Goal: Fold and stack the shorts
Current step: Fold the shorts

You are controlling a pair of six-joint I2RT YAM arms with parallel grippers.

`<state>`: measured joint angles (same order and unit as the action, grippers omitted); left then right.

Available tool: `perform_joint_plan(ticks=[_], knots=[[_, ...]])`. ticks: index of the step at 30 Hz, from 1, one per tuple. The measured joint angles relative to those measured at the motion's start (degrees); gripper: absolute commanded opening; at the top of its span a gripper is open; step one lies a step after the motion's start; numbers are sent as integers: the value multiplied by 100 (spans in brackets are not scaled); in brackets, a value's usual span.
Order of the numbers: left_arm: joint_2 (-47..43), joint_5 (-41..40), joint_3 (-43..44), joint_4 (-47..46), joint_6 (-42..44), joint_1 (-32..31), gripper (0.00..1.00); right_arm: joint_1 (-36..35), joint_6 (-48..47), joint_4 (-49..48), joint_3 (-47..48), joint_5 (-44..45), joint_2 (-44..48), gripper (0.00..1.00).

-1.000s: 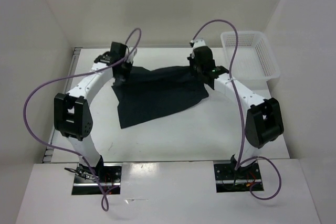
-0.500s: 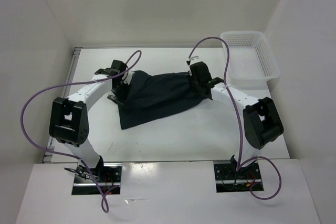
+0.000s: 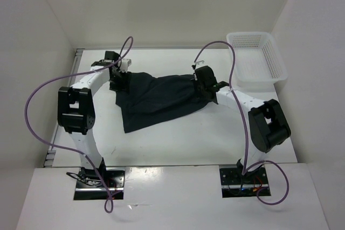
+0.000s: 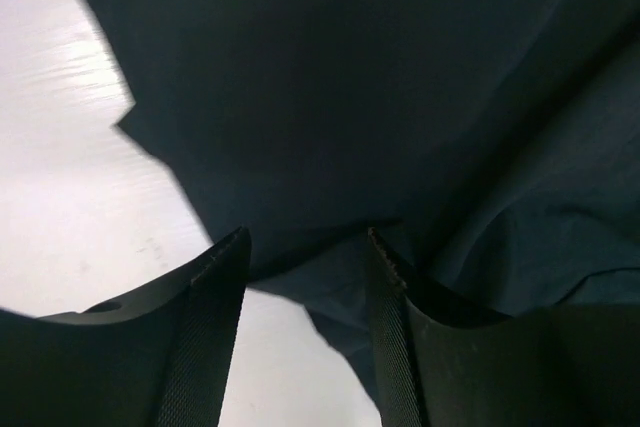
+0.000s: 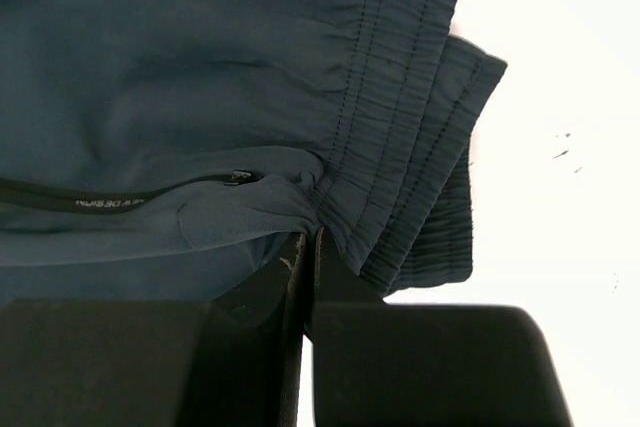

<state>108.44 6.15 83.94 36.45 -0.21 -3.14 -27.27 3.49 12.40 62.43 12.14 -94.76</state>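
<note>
The dark navy shorts (image 3: pixel 159 100) lie spread and partly folded over on the white table (image 3: pixel 178 138). My left gripper (image 3: pixel 117 79) hovers at their far-left corner. In the left wrist view its jaws (image 4: pixel 305 242) stand open, and the edge of the shorts (image 4: pixel 380 97) lies loose below them. My right gripper (image 3: pixel 201 87) is at the shorts' right end. In the right wrist view it (image 5: pixel 308 237) is shut on the shorts (image 5: pixel 200 67) just beside the gathered waistband (image 5: pixel 400 97), near a zipped pocket.
A white mesh basket (image 3: pixel 256 57) stands at the far right corner of the table. White walls enclose the table at the back and on both sides. Purple cables loop above both arms.
Both grippers carried the far edge of the shorts toward the near side. The left gripper then opened, let go of the cloth and drew back to the far left. The right gripper stayed shut.
</note>
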Motion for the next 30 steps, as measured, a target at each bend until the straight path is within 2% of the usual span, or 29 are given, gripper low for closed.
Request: perform_joint_plan(ticks=[9, 11, 16, 19, 28, 30], knots=[[505, 109, -90, -9, 0, -304, 57, -35, 146, -37, -214, -42, -31, 0], [505, 59, -208, -4, 0, -313, 54, -44, 157, -42, -214, -42, -31, 0], [483, -87, -446, 103, 0, -308, 40, -48, 160, -42, -214, -39, -33, 0], [382, -179, -557, 122, 0, -308, 36, -48, 160, -42, -214, -39, -33, 0], [105, -439, -898, 264, 2, -308, 0, -50, 160, -42, -214, -39, -33, 0], [50, -479, -955, 293, -2, -308, 0, -50, 160, -39, -214, -39, -33, 0]])
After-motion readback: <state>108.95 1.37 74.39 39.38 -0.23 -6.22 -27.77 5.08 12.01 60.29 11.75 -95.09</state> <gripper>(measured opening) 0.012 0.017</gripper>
